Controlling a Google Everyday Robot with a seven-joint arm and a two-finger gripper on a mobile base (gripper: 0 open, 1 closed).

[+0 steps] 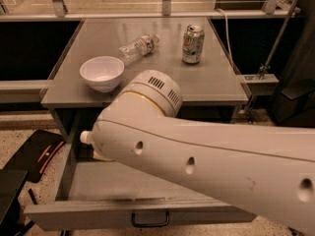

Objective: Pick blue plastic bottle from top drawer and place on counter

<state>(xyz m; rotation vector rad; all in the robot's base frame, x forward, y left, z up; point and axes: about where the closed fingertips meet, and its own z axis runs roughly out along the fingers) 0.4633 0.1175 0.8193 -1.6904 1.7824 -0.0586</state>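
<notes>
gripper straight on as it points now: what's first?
Unclear: the gripper is hidden behind the arm, over the top drawer. The blue plastic bottle sticks out left, so probably the cabinet's left side.

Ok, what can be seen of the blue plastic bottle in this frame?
Very little of the blue plastic bottle shows: its small white cap and a pale sliver of shoulder poke out leftward from behind the robot's white arm. It looks tipped roughly sideways, cap left, above the open top drawer and below the counter edge. Its body and label are hidden behind the arm, as is the end effector.
</notes>
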